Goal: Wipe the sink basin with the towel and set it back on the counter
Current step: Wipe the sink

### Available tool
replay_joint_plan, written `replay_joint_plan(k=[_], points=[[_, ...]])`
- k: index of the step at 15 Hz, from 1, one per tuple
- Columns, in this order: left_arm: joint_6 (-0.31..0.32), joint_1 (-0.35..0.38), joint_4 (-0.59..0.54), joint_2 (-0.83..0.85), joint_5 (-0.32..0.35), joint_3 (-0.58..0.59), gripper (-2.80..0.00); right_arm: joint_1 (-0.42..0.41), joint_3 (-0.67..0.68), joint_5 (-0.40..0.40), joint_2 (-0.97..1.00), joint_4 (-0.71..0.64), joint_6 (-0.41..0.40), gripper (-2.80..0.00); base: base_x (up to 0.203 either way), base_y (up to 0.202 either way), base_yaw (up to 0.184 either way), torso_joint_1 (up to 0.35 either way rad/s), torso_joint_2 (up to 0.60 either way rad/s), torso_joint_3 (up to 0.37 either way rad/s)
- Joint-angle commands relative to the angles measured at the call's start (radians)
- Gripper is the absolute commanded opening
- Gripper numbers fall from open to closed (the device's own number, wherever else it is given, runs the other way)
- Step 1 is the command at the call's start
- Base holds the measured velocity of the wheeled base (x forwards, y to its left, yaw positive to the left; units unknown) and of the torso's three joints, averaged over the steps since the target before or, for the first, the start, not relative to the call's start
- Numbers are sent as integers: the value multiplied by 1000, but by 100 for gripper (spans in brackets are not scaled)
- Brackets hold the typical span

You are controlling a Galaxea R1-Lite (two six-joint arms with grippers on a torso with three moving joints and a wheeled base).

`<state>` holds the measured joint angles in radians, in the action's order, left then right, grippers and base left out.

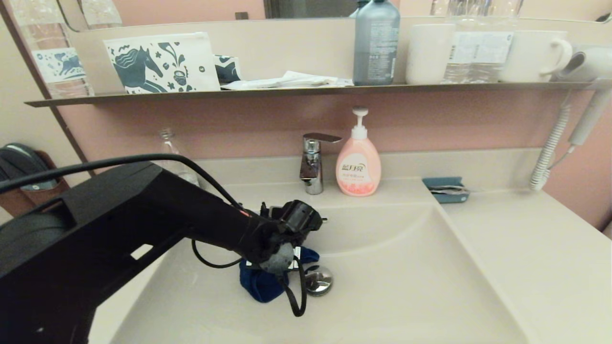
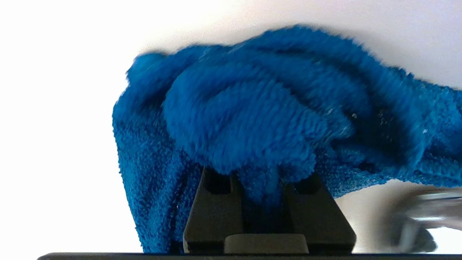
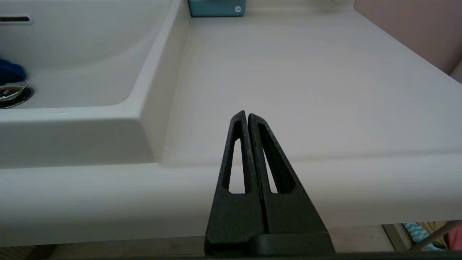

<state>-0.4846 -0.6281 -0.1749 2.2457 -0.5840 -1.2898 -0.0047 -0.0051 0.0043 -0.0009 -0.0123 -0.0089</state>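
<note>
The blue towel [image 1: 260, 286] is bunched on the floor of the cream sink basin [image 1: 406, 286], right beside the round chrome drain plug [image 1: 319, 279]. My left gripper [image 2: 260, 177] points down into the basin and is shut on the towel [image 2: 260, 108], a fold of it pinched between the black fingers [image 2: 216, 206]. The slot overflow [image 3: 14, 19] shows on the basin's back wall. My right gripper [image 3: 247, 115] is shut and empty, parked just in front of the counter [image 3: 306, 72] edge, right of the basin, and is out of the head view.
A chrome faucet [image 1: 311, 162] and a pink soap pump bottle [image 1: 358, 162] stand behind the basin. A teal dish [image 1: 444, 189] sits at the counter's [image 1: 526, 248] back corner. A coiled hairdryer cord [image 1: 550, 153] hangs at right. The dark-edged shelf [image 1: 287, 91] above carries bottles and cups.
</note>
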Motion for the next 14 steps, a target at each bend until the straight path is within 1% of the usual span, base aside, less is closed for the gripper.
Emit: replay_joint_plan(k=[1, 3, 4, 6, 8, 10, 14], points=[[-42, -30, 15, 74, -5, -74, -280, 0, 0, 0, 1, 0, 0, -280, 0, 0, 0, 0, 0, 0], [-85, -44, 12, 94, -5, -123, -280, 0, 1, 0, 1, 0, 0, -280, 0, 0, 0, 0, 0, 0], [-92, -52, 11, 97, -5, -133, -280, 0, 0, 0, 1, 0, 0, -280, 0, 0, 0, 0, 0, 0], [-90, -75, 7, 98, -4, -158, -280, 0, 1, 0, 1, 0, 0, -280, 0, 0, 0, 0, 0, 0], [-88, -101, -14, 121, -5, -227, -280, 0, -1, 0, 1, 0, 0, -280, 0, 0, 0, 0, 0, 0], [-100, -132, -64, 148, -5, -310, -280, 0, 0, 0, 1, 0, 0, -280, 0, 0, 0, 0, 0, 0], [-109, -179, -107, 164, -7, -407, -280, 0, -1, 0, 1, 0, 0, -280, 0, 0, 0, 0, 0, 0]])
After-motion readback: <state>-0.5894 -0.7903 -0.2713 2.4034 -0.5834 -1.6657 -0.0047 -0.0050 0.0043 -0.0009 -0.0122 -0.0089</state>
